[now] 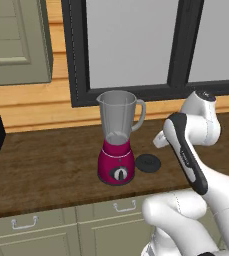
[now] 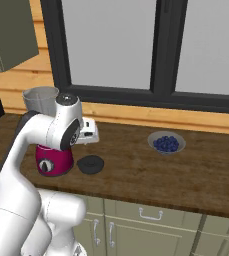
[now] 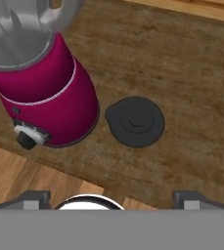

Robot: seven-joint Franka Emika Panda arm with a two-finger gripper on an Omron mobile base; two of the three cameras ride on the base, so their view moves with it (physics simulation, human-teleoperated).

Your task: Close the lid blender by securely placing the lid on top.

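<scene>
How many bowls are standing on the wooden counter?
1. The bowl of blue berries stands on the counter below the window, apart from the blender and the lid. Further bowls could be out of frame.

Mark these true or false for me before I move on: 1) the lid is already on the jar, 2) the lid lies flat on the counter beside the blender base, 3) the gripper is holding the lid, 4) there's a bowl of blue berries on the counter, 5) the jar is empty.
1) False. The blender has an open jar mouth; the lid is off it.
2) True. It lies flat on the counter, close beside the magenta base.
3) False. The gripper is open and hangs above the lid, holding nothing.
4) True. The bowl of berries sits further along the counter.
5) True. Nothing shows inside the clear jar.
</scene>
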